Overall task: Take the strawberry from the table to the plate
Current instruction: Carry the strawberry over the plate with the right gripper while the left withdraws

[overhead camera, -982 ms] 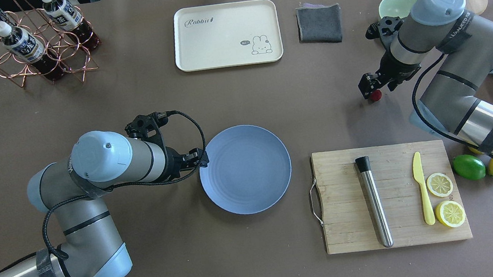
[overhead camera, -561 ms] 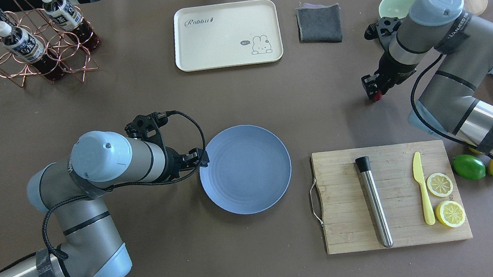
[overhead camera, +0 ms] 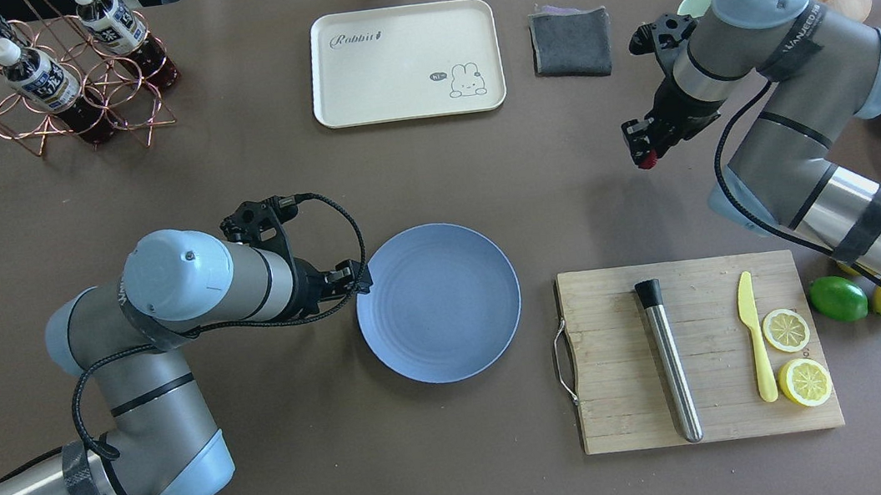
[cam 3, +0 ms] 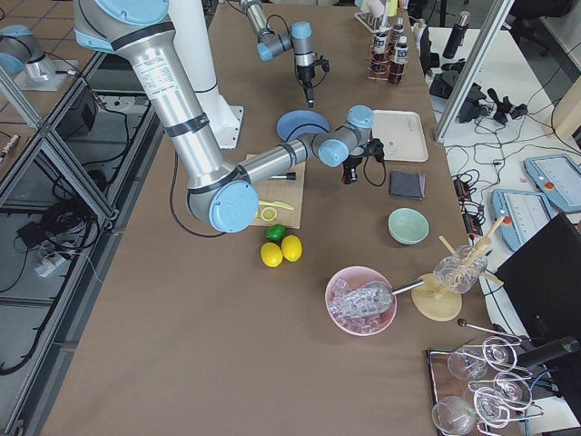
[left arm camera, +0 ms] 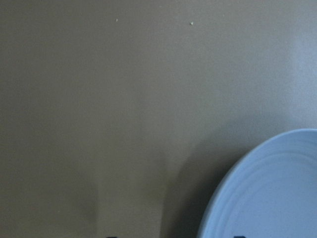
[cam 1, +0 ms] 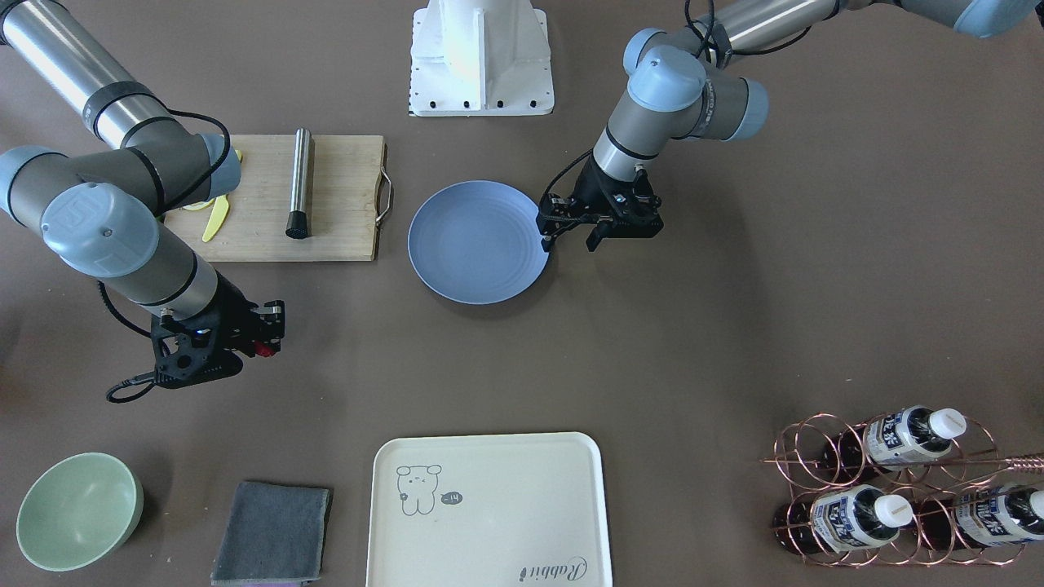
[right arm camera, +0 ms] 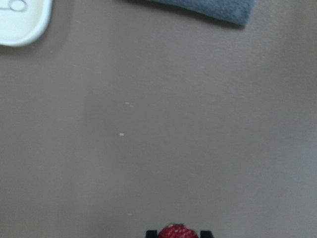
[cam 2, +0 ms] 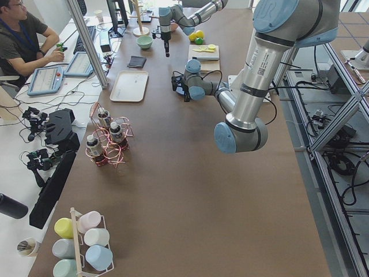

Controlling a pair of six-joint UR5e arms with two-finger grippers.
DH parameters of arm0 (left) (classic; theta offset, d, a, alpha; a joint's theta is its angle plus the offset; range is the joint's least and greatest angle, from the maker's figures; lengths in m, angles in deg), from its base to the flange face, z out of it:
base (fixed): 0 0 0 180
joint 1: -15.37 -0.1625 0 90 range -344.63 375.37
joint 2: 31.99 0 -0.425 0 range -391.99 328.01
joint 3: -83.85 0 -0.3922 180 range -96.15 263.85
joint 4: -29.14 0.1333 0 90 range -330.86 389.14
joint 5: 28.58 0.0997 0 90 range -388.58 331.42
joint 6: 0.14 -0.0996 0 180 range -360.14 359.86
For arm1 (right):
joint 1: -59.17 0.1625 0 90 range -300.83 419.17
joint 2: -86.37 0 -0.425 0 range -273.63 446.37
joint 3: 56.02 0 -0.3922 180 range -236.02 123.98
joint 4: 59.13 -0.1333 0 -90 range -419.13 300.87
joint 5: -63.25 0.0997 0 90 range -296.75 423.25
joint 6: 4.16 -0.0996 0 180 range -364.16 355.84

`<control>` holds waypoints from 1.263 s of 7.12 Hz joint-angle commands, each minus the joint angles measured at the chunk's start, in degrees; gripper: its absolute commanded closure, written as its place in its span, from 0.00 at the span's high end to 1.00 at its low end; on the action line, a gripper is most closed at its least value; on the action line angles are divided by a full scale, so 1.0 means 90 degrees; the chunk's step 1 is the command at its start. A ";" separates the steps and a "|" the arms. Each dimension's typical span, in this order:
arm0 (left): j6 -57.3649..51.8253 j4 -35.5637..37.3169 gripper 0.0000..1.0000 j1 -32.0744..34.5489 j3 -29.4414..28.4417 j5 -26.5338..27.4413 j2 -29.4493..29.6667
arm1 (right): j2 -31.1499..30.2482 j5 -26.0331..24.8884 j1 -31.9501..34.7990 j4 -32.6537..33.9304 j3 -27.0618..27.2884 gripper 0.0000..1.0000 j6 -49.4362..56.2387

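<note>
Strawberry (overhead camera: 649,162) lifted off table (overhead camera: 431,173), clamped tight in right gripper (overhead camera: 641,150), shifted left; plate (overhead camera: 440,315) well apart. Left gripper (cam 1: 568,242) spread wide beside plate.

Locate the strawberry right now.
The strawberry is on the overhead view's right side, held in the right gripper, between the grey cloth and the cutting board, away from the plate.

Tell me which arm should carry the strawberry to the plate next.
Right. Its claw already grips the strawberry, while the left claw sits open and empty beside the rim of the plate.
</note>
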 commanded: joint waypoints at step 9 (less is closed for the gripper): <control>-0.4103 0.0825 0.83 0.2804 0.0012 -0.1850 -0.1403 | 0.1538 -0.2199 -0.2675 0.0823 0.0208 0.00 -0.3017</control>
